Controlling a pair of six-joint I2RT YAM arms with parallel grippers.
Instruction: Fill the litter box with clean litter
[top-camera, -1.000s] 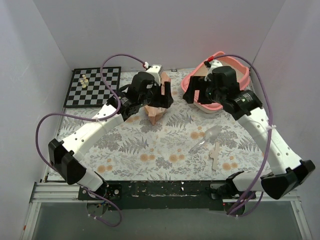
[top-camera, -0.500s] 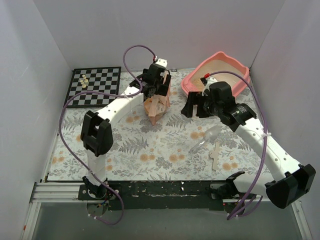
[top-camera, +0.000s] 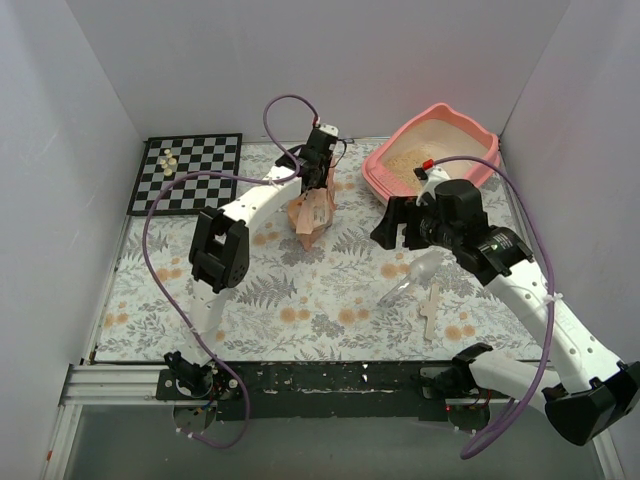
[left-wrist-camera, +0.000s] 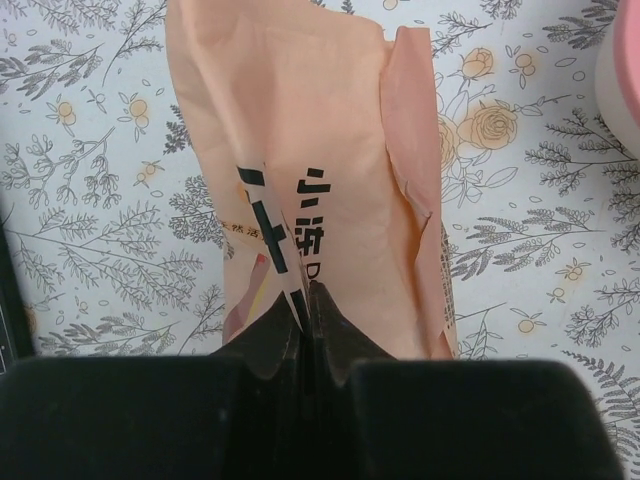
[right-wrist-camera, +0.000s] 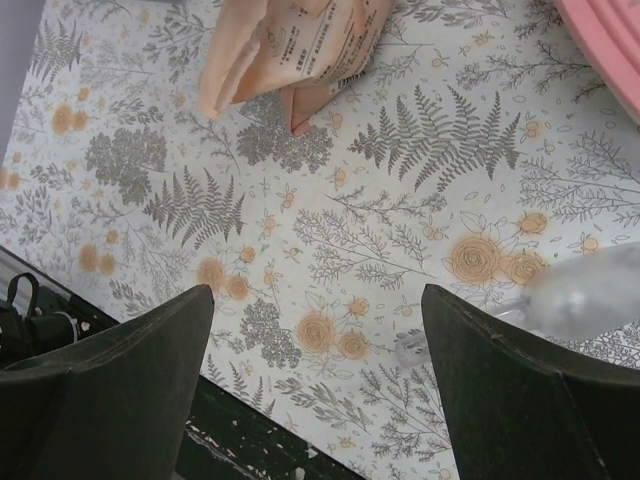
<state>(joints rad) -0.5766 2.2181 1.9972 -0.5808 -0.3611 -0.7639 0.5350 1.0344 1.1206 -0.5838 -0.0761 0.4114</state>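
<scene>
The pink litter box stands at the back right, with beige clean litter spread inside it. An orange-peach printed bag stands near the back middle of the floral mat. My left gripper is above it, shut on a fold of the bag's upper edge; the bag hangs down below the jaws. My right gripper hovers open over the mat between bag and box, with nothing between its fingers. The right wrist view shows the bag and a corner of the litter box.
A clear plastic scoop lies on the mat just in front of my right gripper, also in the right wrist view. A pale wooden piece lies beside it. A chessboard with small pieces sits at the back left.
My left arm stretched toward the back and its gripper closed on the bag's top. My right gripper drew back from the litter box toward the middle, uncovering the litter.
</scene>
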